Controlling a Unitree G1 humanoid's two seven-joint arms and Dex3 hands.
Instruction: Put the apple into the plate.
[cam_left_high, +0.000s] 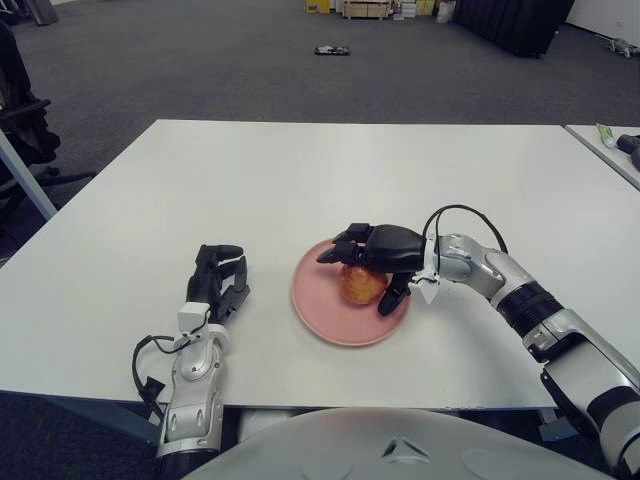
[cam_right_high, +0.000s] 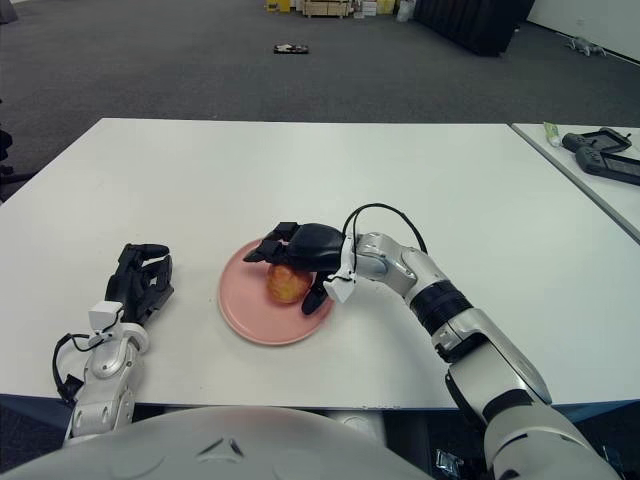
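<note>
A red-yellow apple (cam_left_high: 362, 288) sits on the pink plate (cam_left_high: 318, 312) near the table's front middle. My right hand (cam_left_high: 356, 280) hovers over the apple from the right. Its fingers (cam_left_high: 345, 246) stretch out flat above the fruit, and its thumb (cam_left_high: 392, 298) hangs down at the apple's right side. The hand is open, with the fingers lifted off the apple's top. My left hand (cam_left_high: 220, 275) shows left of the plate on the white table (cam_left_high: 300, 170), fingers relaxed and holding nothing.
A second table at the far right carries a black controller (cam_right_high: 603, 150) and a small green item (cam_right_high: 552, 130). A dark office chair (cam_left_high: 20, 130) stands off the table's left side. Grey carpet lies beyond the far edge.
</note>
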